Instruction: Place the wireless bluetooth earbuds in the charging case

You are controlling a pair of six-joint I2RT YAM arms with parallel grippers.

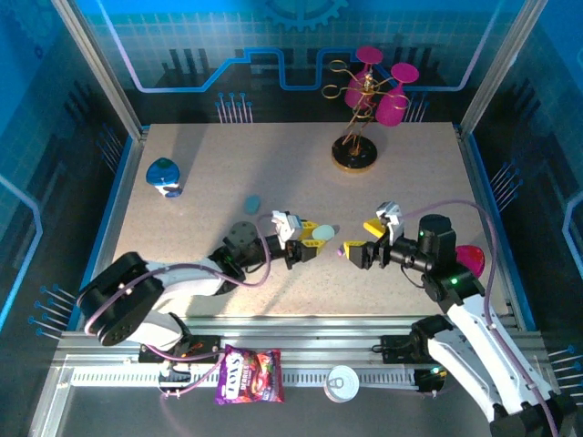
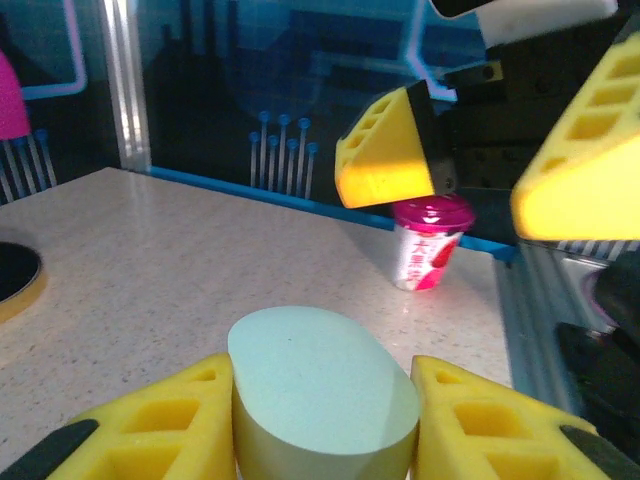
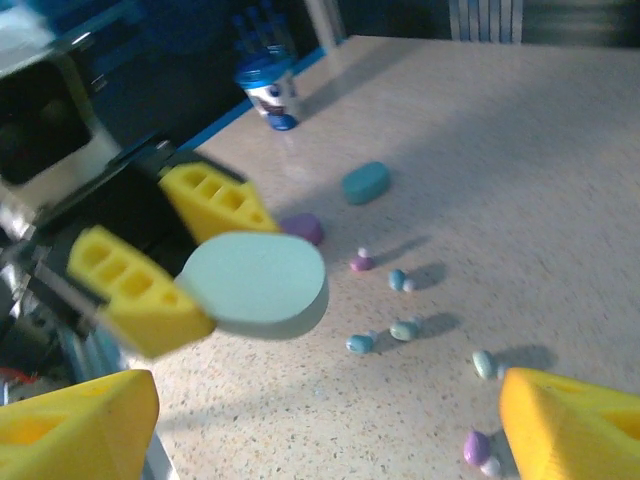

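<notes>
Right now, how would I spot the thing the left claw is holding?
Start at the speckled table, near its front middle. There the left claw pinches a pale mint oval case. The teal case and purple case lie on the table; only this one is held up.

**Clearances at mid-table.** My left pincer (image 1: 311, 238), clamped on the mint case (image 3: 255, 283), faces my right pincer (image 1: 358, 238), whose jaws stand wide apart. A narrow gap separates the two. On the table (image 1: 182, 246) below my right pincer lie scattered earbuds (image 3: 400, 280), and by my left arm a purple case (image 3: 302, 228) and a teal case (image 3: 365, 182). Standing obstacles are the wire stand (image 1: 355, 150) at far right of centre, the blue cup (image 1: 164, 177) at far left, and the pink cup (image 2: 430, 240) by the right edge. The far middle between cup and stand lies bare.
</notes>
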